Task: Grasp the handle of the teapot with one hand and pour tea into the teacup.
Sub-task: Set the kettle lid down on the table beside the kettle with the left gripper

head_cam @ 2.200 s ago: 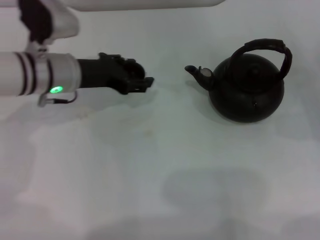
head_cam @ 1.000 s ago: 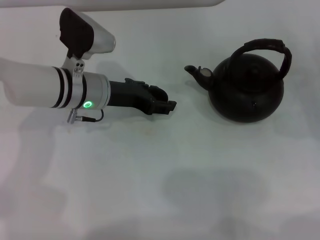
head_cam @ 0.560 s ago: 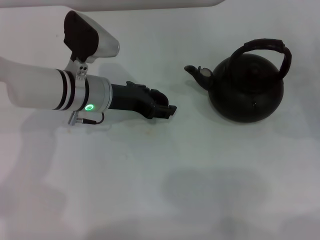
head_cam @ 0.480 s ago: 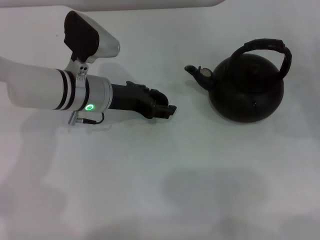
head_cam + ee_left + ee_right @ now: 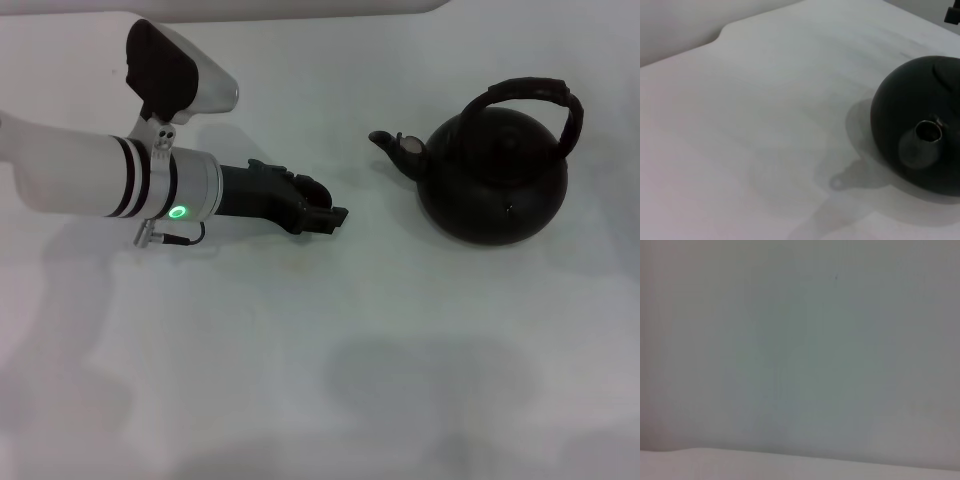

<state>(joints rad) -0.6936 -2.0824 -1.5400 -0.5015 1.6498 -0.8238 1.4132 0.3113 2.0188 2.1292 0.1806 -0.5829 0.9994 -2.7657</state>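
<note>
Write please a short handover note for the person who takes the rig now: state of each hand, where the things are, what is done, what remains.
Left hand: stretched over the table, pointing toward the teapot but apart from it; it holds the teacup.
Right hand: not in view.
Teapot: upright on the table on the right side, spout toward the left hand, handle free.
Teacup: in the left hand.
Done: teacup grasped, nothing poured.
Left: let go of the teacup, grasp the handle, pour.
</note>
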